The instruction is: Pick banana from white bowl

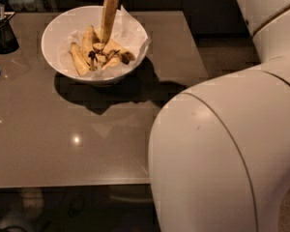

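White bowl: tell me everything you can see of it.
The white bowl is large, round and glossy, with a flaring rim and a crinkled white paper lining. It stands upright on the brown table, far left. Short spotted banana pieces lie inside; a long pale banana stands on end among them, running past the picture's top. The gripper is not in view.

One bowl (52,29), several bananas (80,60)

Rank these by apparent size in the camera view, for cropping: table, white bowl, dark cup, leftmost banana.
Largest: table
Next: white bowl
Smallest: dark cup and banana, too alike to rank.
A long pale object reaches into the bowl from above.
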Tool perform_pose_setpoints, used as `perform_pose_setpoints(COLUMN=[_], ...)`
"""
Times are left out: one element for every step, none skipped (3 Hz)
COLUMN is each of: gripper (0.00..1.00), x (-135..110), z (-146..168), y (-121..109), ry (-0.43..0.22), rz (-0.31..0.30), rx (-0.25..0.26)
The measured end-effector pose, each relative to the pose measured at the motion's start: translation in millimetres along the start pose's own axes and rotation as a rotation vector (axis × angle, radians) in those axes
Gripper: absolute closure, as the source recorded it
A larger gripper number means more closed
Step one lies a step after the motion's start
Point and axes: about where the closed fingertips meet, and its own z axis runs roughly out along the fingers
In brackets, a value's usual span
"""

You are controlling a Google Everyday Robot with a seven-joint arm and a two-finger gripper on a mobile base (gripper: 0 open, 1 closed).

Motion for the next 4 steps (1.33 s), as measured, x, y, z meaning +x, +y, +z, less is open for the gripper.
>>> perform_pose_setpoints(gripper=[1.00, 1.00, 1.00, 1.00], x=[-12, -35, -36, -41], z=[-16, -48, -48, -63], y=[1, 25, 26, 40], ry=[-0.004, -0.038, -0.039, -0.061], rz=[0.000, 0.034, 0.033, 0.086], rx=[0.022, 0.058, 0.054, 0.050])
